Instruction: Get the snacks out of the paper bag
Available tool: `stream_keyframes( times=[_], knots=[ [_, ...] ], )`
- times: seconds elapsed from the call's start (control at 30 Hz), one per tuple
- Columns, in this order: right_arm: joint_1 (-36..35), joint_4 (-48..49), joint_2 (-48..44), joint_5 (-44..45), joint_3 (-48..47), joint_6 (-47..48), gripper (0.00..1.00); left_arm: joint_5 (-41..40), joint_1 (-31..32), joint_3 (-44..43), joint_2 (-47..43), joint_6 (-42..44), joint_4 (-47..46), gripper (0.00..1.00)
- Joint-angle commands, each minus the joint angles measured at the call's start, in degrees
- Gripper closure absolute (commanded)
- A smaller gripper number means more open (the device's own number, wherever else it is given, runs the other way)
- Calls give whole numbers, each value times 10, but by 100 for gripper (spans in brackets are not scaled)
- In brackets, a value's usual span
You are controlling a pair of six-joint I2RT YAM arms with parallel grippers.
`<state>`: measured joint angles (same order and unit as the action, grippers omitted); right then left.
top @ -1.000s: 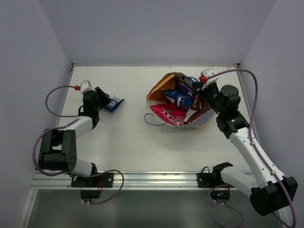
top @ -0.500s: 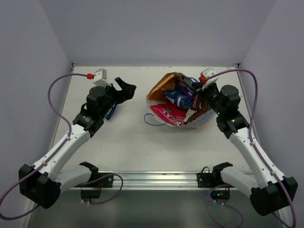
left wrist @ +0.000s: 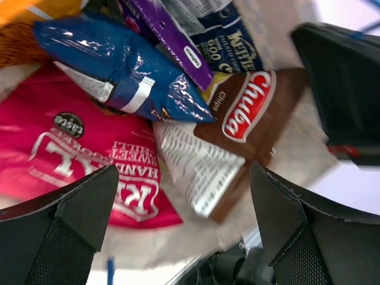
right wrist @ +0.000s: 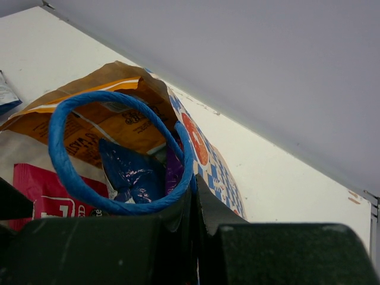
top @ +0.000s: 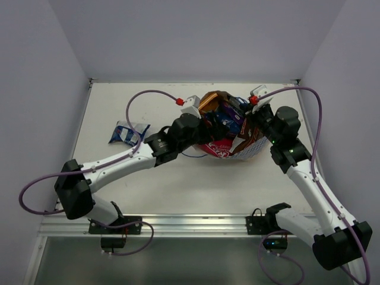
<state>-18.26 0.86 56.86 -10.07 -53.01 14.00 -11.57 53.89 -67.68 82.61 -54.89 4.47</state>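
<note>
Now the left gripper point(left wrist: 183, 178) hangs at the mouth of the paper bag point(top: 252, 148), its jaws wide apart with nothing between them. The step in hand seems to be picking the next of the snacks. In the left wrist view the blue packet point(left wrist: 119, 77) lies on top, over the pink-red packet point(left wrist: 65, 148) at lower left and the red-brown chips bag point(left wrist: 237, 127) at middle right.

To do it well, I would take one packet only, the topmost, and close on a free edge or corner, since the glossy flat face may slip. The jaws should also avoid the paper wall.

The right gripper point(right wrist: 195, 205) is clamped on the bag's blue cord handle point(right wrist: 65, 160).

The bag sits at centre right of the top view, with its mouth turned up and toward the left of the frame — its long axis I cannot tell. The blue packet's long axis runs from upper left to lower right of the wrist view. One blue-white packet point(top: 127, 132) lies out on the table point(top: 154, 196), at middle left.
</note>
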Motion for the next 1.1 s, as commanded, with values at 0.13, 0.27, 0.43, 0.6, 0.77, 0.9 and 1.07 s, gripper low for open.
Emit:
stream_keyframes(
  times=[0.13, 0.27, 0.43, 0.6, 0.77, 0.9, 1.07],
  knots=[
    [-2, 19, -18, -22, -12, -6, 100, -83, 4, -95, 118, -59, -19, 2],
    [-1, 23, -22, -29, -9, -12, 100, -140, 1, -132, 169, -77, -14, 2],
    [-1, 23, -32, -36, -4, -15, 100, -143, -17, -181, 232, -110, 14, 2],
    [-1, 26, -39, -30, 4, -15, 100, -140, -23, -180, 263, -137, 24, 10],
    [-1, 30, -43, -22, 10, -14, 100, -135, -23, -128, 237, -146, 11, 23],
    [-1, 32, -41, -19, 11, -15, 100, -140, -23, -97, 209, -138, -2, 52],
    [-1, 31, -42, -11, 12, -15, 100, -146, -23, -93, 188, -106, 8, 94]
  ],
)
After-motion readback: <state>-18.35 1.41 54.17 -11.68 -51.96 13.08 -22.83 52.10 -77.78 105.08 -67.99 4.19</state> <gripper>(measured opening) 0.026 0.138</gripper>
